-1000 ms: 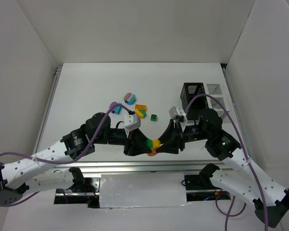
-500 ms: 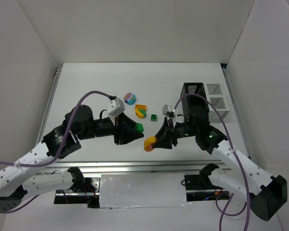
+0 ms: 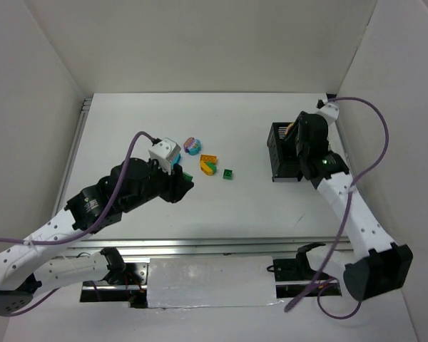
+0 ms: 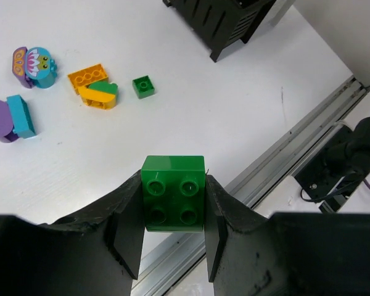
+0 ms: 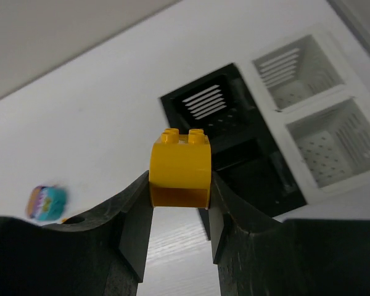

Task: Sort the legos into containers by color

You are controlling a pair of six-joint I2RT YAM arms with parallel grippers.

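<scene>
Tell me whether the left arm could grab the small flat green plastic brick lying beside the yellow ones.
Probably not yet: the way to the small green brick looks free, but the left pincer is full, shut on a larger green four-stud brick.

White table (image 3: 128,121) edged by an aluminium rail (image 3: 235,246).

The top external camera is looking down from high over the near edge of the bench (image 3: 128,128), taking in all of it. The left wrist camera is sitting close behind the left tool (image 4: 172,191), facing across the bench. The right wrist camera is peering past the right tool (image 5: 179,185) at the black bin (image 5: 203,102), which all three are sharing.
</scene>
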